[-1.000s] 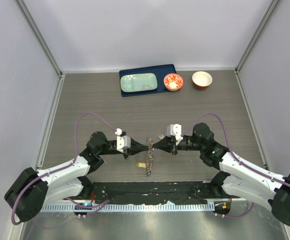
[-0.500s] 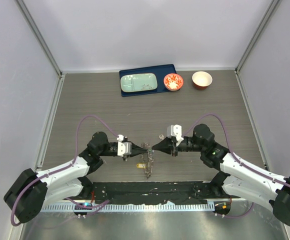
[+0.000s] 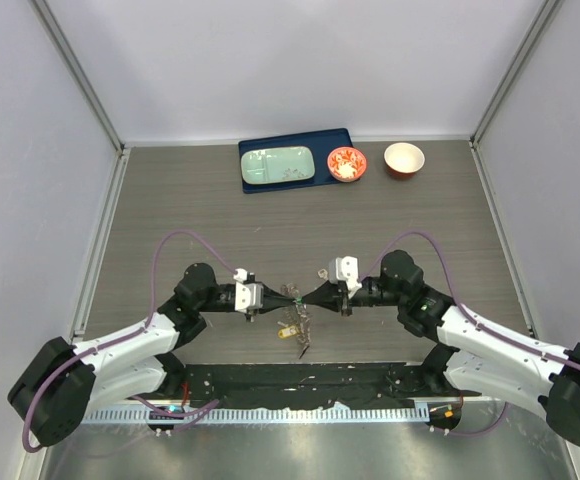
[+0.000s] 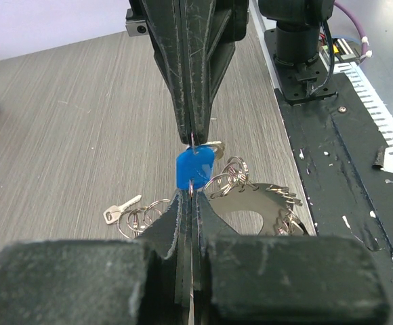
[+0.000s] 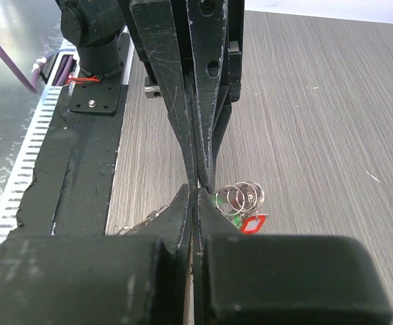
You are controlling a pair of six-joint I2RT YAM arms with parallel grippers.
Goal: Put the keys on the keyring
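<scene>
My left gripper [image 3: 290,296] and right gripper [image 3: 307,297] meet tip to tip over the table's near middle. In the left wrist view my left gripper [image 4: 192,193] is shut on a thin wire ring that carries a blue-headed key [image 4: 195,169]. The right gripper [image 4: 195,139] pinches the same ring from the far side. The keyring [image 4: 267,202], dark grey with a jagged rim, hangs just below and to the right with small silver rings on it. A silver key [image 4: 122,208] with rings lies to the left. In the right wrist view my right gripper [image 5: 198,191] is shut, with a red-headed key [image 5: 252,225] and rings [image 5: 240,196] beside it.
A blue tray [image 3: 342,138] with a pale green plate [image 3: 278,165] stands at the back. A red-and-white bowl [image 3: 347,164] and another bowl [image 3: 404,159] stand to its right. A black mat [image 3: 370,385] runs along the near edge.
The left gripper has rolled over and both tips have closed in on each other. The bunch of keys and rings below them has shifted slightly towards the right and the near edge.
</scene>
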